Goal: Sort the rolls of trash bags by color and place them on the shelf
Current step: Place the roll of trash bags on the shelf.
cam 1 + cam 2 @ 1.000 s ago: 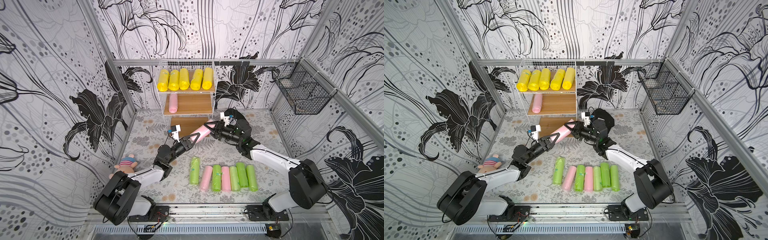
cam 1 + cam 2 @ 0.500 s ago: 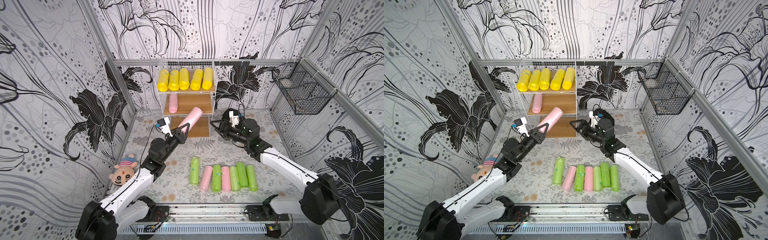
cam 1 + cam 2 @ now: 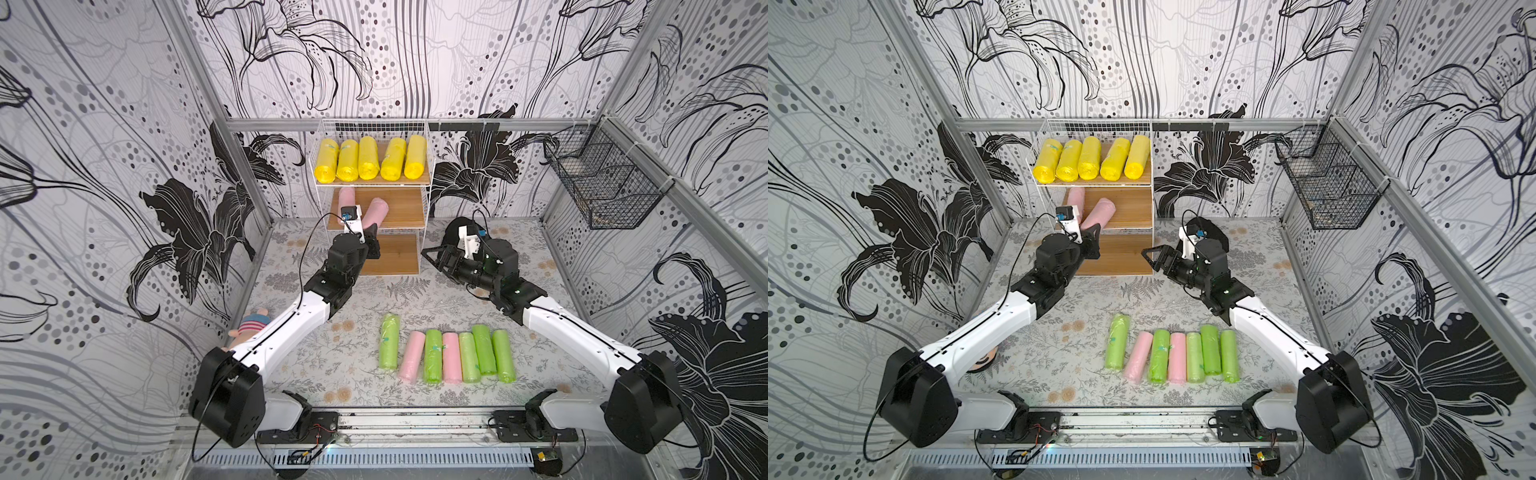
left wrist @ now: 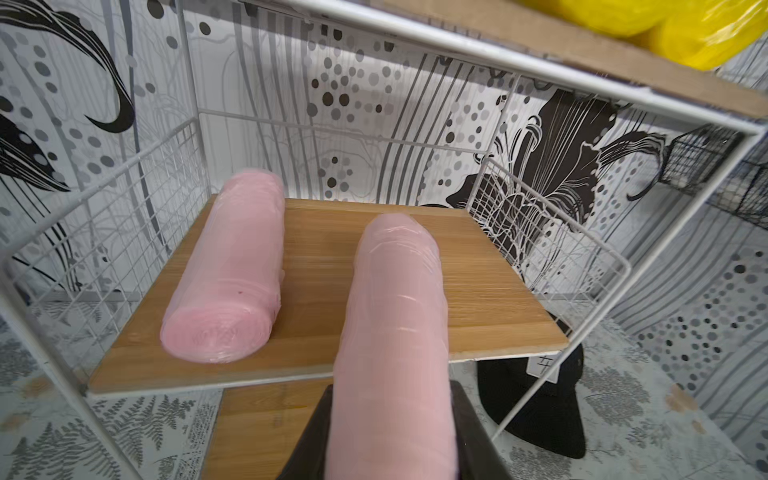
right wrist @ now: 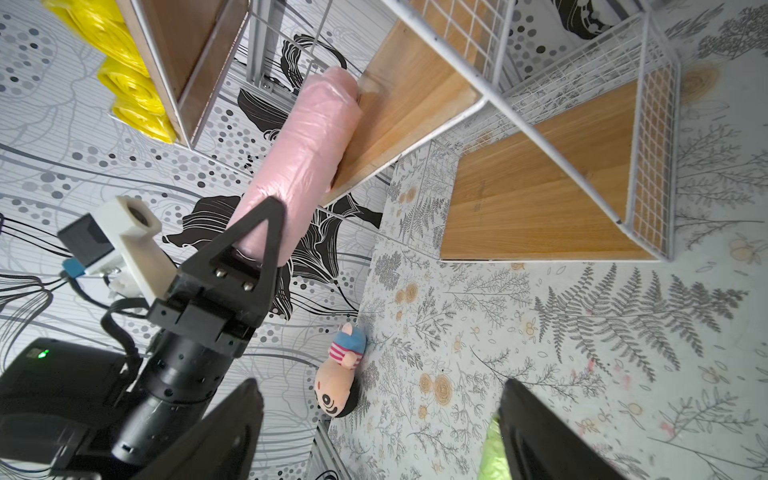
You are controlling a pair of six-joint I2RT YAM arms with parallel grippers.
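view: both top views
shelf (image 3: 405, 208): three tiers, centred at the back wall
yellow rolls (image 3: 369, 159): five, side by side on the top tier
lying pink roll (image 3: 345, 196): on the middle tier, at its left side
held pink roll (image 3: 377, 209): slanted, far end over the middle tier, near end in the left gripper
left gripper (image 3: 369, 230): clamped round the held pink roll, in front of the shelf
right gripper (image 3: 1152, 262): jaws spread wide, empty, right of the shelf and apart from it
floor rolls (image 3: 446, 355): seven in a row on the mat (image 3: 357, 299), five green and two pink
toy (image 3: 251, 326): by the left wall
basket (image 3: 602, 183): black wire, on the right wall

view: left wrist
held pink roll (image 4: 395, 332): between the jaws, far end above the middle tier; contact cannot be told
lying pink roll (image 4: 228, 266): flat on that tier, beside the held one, apart

view: right wrist
left gripper (image 5: 266, 224): one finger pressed on the held pink roll
held pink roll (image 5: 307, 145): far end over the middle tier, well past its front edge
right gripper (image 5: 386, 436): fingers far apart, nothing between
toy (image 5: 336, 382): on the mat at the wall
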